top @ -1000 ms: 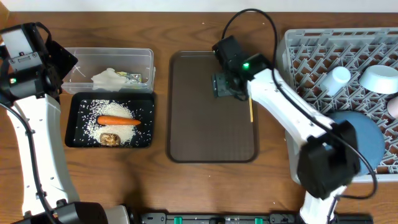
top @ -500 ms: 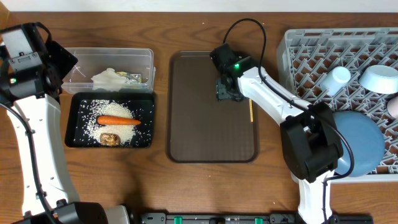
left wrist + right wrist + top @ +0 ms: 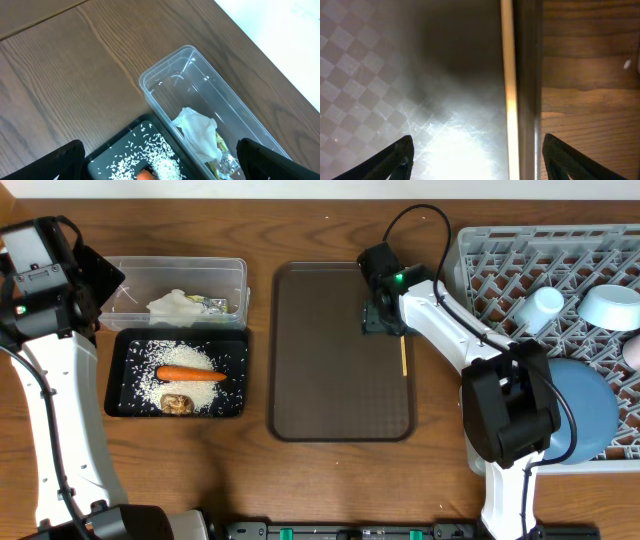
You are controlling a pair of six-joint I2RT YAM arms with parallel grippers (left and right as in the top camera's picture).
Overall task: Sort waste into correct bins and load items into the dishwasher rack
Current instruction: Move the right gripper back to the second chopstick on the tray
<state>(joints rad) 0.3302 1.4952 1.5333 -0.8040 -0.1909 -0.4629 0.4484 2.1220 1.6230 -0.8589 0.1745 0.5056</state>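
My right gripper (image 3: 384, 318) (image 3: 477, 144) hangs open over the right rim of the brown serving tray (image 3: 320, 370), its jaws on either side of a thin wooden chopstick (image 3: 507, 75) (image 3: 403, 358) that lies along the rim. Far to the left, my left gripper (image 3: 98, 280) (image 3: 159, 150) is open and empty above the clear tub (image 3: 150, 75) (image 3: 240, 275). The tub holds white tissue (image 3: 200, 132) and a wrapper (image 3: 215, 305). Rice (image 3: 180, 360), a carrot (image 3: 190, 374) and a brown lump (image 3: 178, 402) lie in the black tray (image 3: 113, 370).
The grey dishwasher rack (image 3: 480, 260) fills the right side. It holds a blue plate (image 3: 590, 405), a white bowl (image 3: 610, 307) and a pale cup (image 3: 541, 308), with a second cup (image 3: 632, 350) at the edge of view. The right arm reaches along the rack's left wall.
The right gripper has shifted right across the serving tray to its right rim and now straddles the chopstick. The left arm has stayed still.
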